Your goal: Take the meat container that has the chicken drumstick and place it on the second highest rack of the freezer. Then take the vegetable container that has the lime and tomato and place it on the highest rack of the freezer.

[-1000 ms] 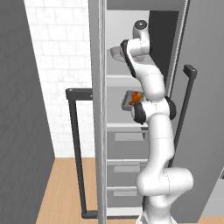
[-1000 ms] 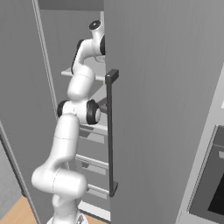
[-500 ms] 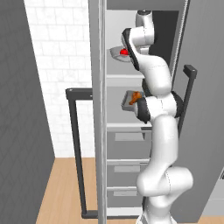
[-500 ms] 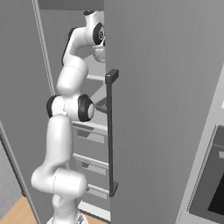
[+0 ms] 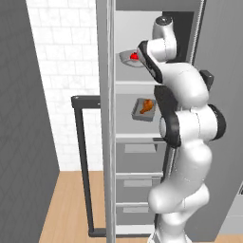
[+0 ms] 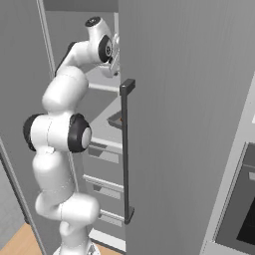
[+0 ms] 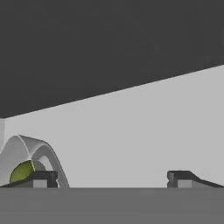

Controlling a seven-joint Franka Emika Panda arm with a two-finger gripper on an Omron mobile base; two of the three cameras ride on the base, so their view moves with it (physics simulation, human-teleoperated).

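Two containers sat in the freezer, one per rack, so both placements looked done, judging from how things lay. The meat container, a shallow grey tray with the orange-brown drumstick lying in it, rested on the second highest rack. The vegetable container, a pale grey bowl showing a red tomato, sat on the highest rack, just beside the arm's wrist. In the hand view its curved rim rose at the left with the green lime inside, against the left fingertip. The gripper stood with its jaws fully apart and nothing between them; the bowl lay outside the left finger, apparently not held. What seemed left was only to draw the arm clear of the freezer.
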